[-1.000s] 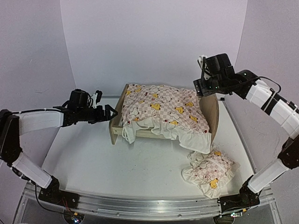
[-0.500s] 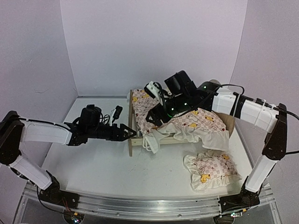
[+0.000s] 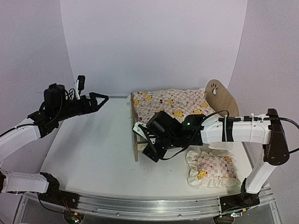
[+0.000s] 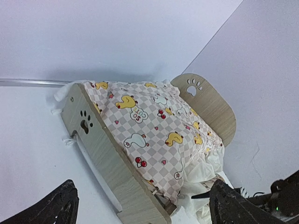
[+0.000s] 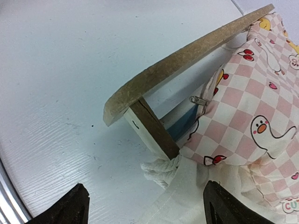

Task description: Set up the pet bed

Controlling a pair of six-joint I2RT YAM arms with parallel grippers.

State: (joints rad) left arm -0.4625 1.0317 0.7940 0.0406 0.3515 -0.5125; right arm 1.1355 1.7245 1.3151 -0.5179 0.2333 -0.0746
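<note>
Bed [image 4: 108, 156] centre-right on table [image 3: 93, 149], long axis 9-to-3 in top view, footboard [image 3: 136, 151] at 9, headboard [image 3: 219, 98] at 3; right end effector [image 5: 145, 205] spread wide, empty, by footboard's near corner; left end effector [image 3: 99, 100] also open, raised well off bed's 9; quilt [image 3: 173, 105] drapes frame, pillow [image 3: 212, 165] at 5.

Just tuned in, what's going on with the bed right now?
The quilt is spread over the pet bed, with one edge hanging off the near side. The right gripper is open and low by the near corner of the footboard, holding nothing. The left gripper hovers open, well clear of the bed. The pillow lies on the table beside the bed, not on it.
</note>
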